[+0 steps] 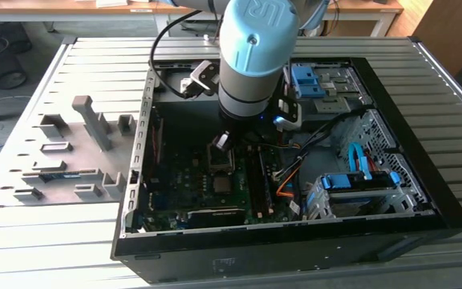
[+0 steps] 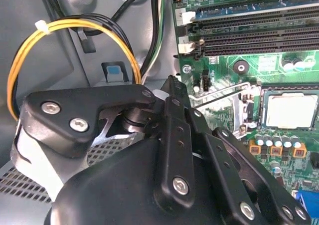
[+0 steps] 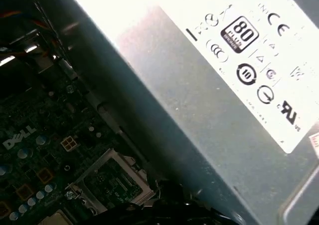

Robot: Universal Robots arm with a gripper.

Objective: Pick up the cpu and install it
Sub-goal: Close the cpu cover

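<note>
The cpu (image 2: pixel 290 110) is a dull silver square lying flat inside the metal-framed socket (image 2: pixel 259 112) on the green motherboard. In the exterior view my gripper (image 1: pixel 221 142) hangs inside the open computer case, just above the socket (image 1: pixel 221 159). In the second wrist view the gripper's black linkage narrows to a tip (image 2: pixel 169 85) beside the socket, apart from the cpu. The fingers look shut with nothing between them. A metal socket frame (image 3: pixel 112 180) lies close below in the first wrist view.
A big grey box with a white label (image 3: pixel 224 85) stands right beside the socket. Memory slots (image 2: pixel 259 30), yellow and black cables (image 2: pixel 75 28) and a blue drive caddy (image 1: pixel 360 180) crowd the case. A grey fixture plate (image 1: pixel 70 150) lies at the exterior view's left.
</note>
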